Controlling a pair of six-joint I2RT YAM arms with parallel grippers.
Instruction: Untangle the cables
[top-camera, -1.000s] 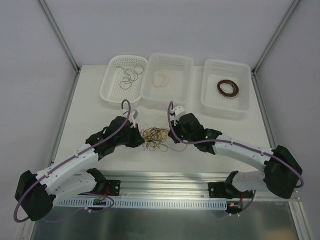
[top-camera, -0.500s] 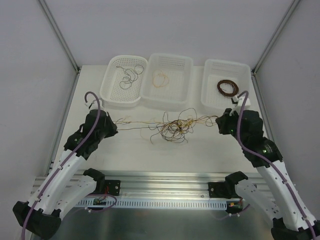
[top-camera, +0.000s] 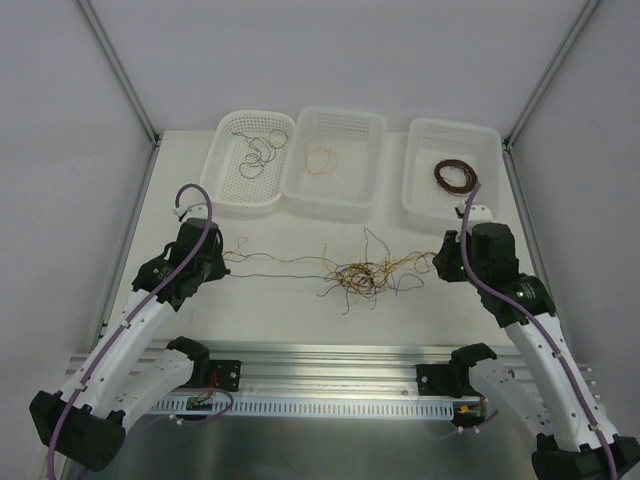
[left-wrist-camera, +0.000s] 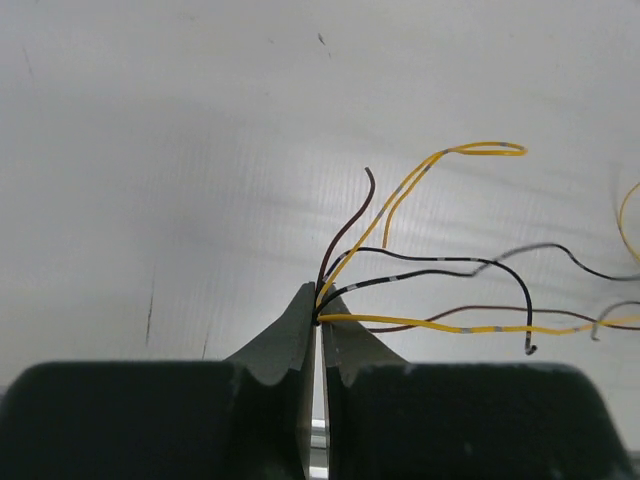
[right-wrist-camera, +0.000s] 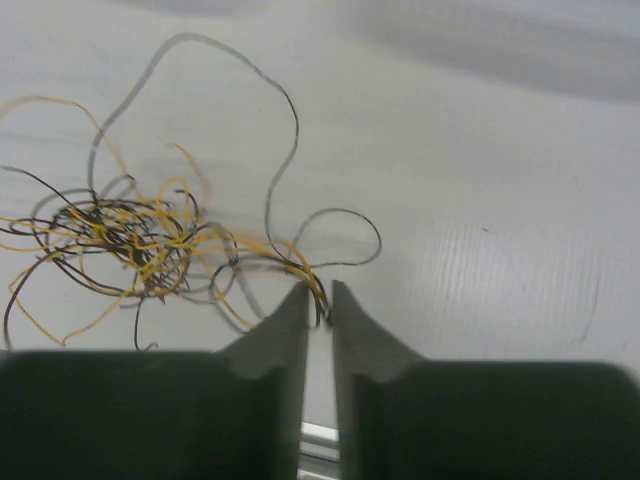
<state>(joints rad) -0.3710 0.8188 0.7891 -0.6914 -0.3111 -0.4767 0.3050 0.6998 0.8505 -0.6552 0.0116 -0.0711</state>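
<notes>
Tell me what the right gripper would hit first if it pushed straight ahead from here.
Probably a thin black loop of the cables arching just past the right gripper tips; the main knot lies left of that line. Beyond it only bare table shows, depth unclear.

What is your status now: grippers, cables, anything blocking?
Left gripper shut on the cables, thin strands pinched. Right gripper slightly open on the far ends. Knot lies between them. White baskets behind, not in the way.
</notes>
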